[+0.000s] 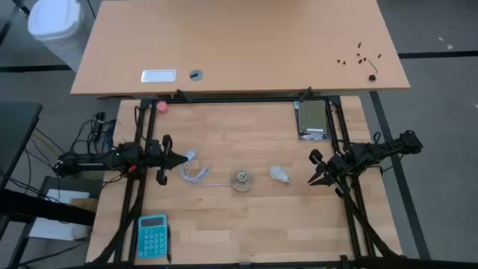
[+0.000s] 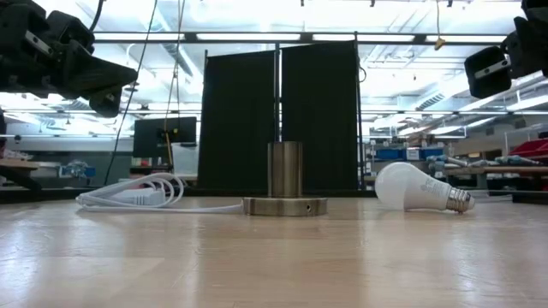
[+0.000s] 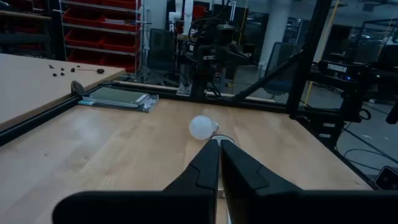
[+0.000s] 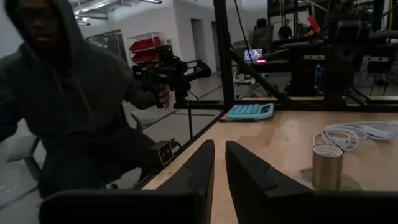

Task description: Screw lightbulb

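On the pale wooden surface [image 1: 246,217], the brushed-metal socket [image 1: 242,180] stands unanchored; I'd judge a careless push could shove or tip it. The small white frosted lightbulb [image 1: 279,175] lies sideways just beside it and could roll. Left end effector [image 1: 179,158] and right end effector [image 1: 317,178] hover clenched, grasping nothing.

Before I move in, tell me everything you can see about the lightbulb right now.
The lightbulb is small, with a white frosted globe tapering to a ribbed silvery screw base. It lies on its side on the wooden table, loose and not screwed in, globe toward the brass-coloured socket and base pointing away toward the right arm's side. A clear gap separates it from the socket. Nothing touches it but the table; the right gripper hangs above the table a little beyond its base, shut and empty.
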Available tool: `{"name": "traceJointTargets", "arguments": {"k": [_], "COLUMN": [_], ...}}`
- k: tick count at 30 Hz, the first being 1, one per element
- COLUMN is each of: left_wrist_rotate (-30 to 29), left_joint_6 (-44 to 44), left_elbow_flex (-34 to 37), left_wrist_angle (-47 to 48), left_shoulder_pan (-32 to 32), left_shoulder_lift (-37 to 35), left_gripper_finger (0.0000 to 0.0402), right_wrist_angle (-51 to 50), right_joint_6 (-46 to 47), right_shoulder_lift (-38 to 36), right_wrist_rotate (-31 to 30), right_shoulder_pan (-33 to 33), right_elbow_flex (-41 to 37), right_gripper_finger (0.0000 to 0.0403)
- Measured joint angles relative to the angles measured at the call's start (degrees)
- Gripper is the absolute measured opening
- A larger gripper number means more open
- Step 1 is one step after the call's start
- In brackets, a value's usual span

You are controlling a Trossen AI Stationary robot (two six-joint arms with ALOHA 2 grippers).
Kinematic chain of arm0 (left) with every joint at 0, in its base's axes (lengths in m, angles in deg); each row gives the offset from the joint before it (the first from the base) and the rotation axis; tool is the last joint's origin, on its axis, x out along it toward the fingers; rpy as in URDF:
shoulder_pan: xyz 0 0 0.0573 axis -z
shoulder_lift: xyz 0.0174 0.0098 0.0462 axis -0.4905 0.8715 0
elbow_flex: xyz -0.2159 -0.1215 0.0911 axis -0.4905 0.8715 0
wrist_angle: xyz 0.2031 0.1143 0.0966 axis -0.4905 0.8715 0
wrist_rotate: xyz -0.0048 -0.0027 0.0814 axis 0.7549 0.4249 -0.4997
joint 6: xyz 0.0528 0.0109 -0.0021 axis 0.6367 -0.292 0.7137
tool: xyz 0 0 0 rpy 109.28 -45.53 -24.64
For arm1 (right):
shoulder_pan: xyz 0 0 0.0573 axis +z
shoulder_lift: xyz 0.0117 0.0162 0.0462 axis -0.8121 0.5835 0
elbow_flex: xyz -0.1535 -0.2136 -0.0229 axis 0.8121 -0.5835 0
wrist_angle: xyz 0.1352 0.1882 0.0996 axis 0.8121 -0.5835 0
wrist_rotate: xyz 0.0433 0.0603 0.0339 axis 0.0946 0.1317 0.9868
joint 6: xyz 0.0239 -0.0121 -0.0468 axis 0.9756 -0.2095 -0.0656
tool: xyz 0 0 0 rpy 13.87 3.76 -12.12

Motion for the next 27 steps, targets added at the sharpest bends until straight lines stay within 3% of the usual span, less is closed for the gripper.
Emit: {"name": "traceJointTargets", "arguments": {"k": [19,27], "left_wrist_rotate": [-0.01,-0.87], "left_joint_6": [-1.82,-3.13], "left_elbow_flex": [-0.01,0.01], "left_wrist_angle": [0.00,-1.12], "left_shoulder_pan": [0.00,0.00], "left_shoulder_lift": [-0.01,0.00], "left_gripper_finger": [0.0023,0.0023], "right_wrist_angle": [6.76,12.99], "right_joint_6": [0.43,-1.15], "right_shoulder_lift": [0.00,0.05], "right_wrist_rotate": [-0.12,-5.17], "right_shoulder_pan": [0.00,-0.02], "right_elbow_flex": [0.02,0.00], "right_gripper_finger": [0.0052,0.0052]}}
